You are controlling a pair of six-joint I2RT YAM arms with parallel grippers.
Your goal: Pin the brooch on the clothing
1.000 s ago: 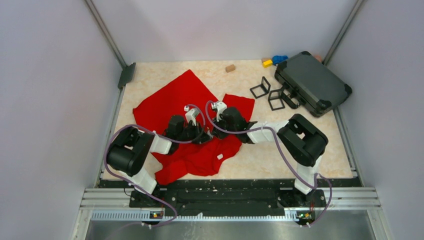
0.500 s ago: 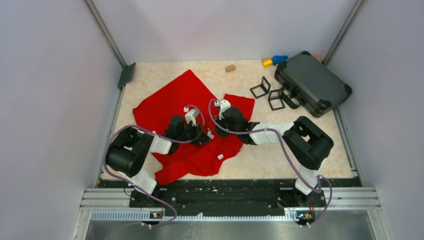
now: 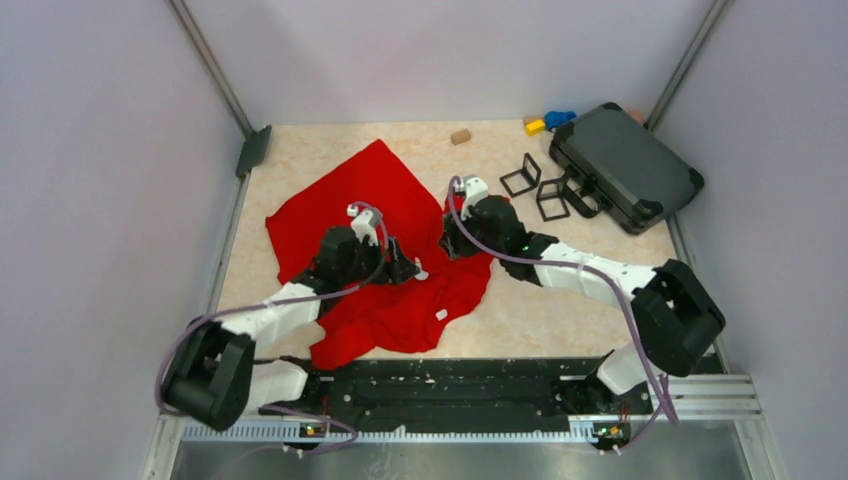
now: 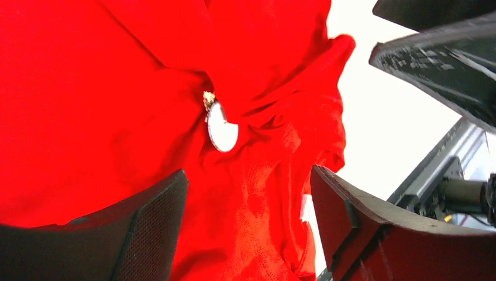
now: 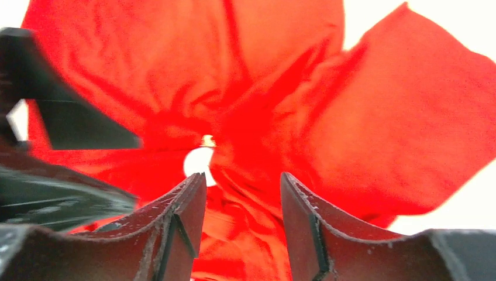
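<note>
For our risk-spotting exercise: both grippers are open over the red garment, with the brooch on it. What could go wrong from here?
1. The brooch sits among bunched folds of the clothing. Whether its pin is fastened cannot be seen, so it might drop off if the fabric shifts.
2. The left gripper has its open jaws above the fabric beside the brooch, so coming back down could snag a fold.
3. The right gripper hangs close opposite, so the two might bump.

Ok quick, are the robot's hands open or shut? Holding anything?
Left gripper: open, holding nothing; the brooch sits on the clothing.
Right gripper: open, holding nothing.
</note>
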